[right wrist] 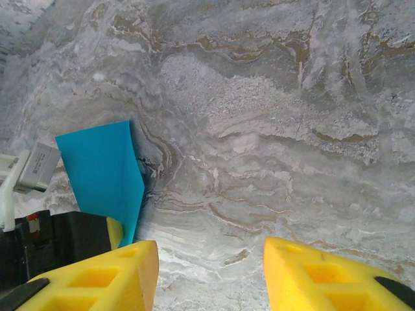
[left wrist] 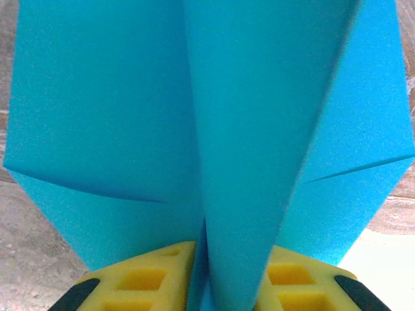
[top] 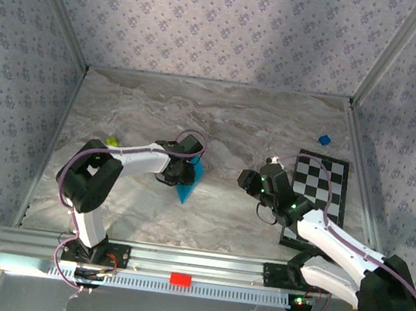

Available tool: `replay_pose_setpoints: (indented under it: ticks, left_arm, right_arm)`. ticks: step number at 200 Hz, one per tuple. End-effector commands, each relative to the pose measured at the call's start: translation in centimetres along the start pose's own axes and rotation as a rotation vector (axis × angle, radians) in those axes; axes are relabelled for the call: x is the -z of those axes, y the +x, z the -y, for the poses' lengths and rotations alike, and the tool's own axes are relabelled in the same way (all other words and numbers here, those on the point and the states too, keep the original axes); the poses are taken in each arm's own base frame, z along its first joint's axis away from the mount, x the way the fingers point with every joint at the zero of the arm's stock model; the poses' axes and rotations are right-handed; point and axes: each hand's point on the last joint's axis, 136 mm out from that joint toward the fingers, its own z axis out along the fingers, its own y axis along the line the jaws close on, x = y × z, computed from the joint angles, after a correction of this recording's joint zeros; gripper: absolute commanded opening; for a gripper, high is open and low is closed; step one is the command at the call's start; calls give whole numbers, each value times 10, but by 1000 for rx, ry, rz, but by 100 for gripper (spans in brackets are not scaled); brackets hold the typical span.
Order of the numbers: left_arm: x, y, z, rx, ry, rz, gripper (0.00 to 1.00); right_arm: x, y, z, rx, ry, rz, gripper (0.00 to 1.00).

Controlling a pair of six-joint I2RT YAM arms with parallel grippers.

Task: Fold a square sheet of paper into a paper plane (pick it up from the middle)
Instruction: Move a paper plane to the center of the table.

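Observation:
The cyan-blue sheet of paper (left wrist: 130,116) is folded into a pointed shape with a raised centre fold. It rests at the middle of the table (top: 189,184), its tip pointing toward the near edge. My left gripper (left wrist: 230,259) is part open around that centre fold, with a yellow finger (left wrist: 149,278) on each side. From above, the left gripper (top: 178,170) sits over part of the paper. My right gripper (right wrist: 211,259) is open over bare marble with nothing between its fingers. It hovers to the right of the paper (right wrist: 104,175), apart from it (top: 247,182).
A black-and-white checkered board (top: 325,188) lies at the right under the right arm. A tiny dark blue cube (top: 323,140) sits behind the board. A small yellow-green object (top: 111,141) lies by the left arm's elbow. The marble table (top: 220,119) is walled by patterned panels.

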Motion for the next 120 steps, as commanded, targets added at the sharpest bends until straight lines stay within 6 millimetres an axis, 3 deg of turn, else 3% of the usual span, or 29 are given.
replay_pose_setpoints:
  ticks: [1, 120]
  left_arm:
    - [-23, 21, -32, 32, -133, -73, 26]
    - [-18, 13, -35, 20, -207, -64, 34]
  right_arm:
    - [5, -2, 9, 16, 15, 37, 48]
    - [6, 6, 14, 43, -1, 8, 48]
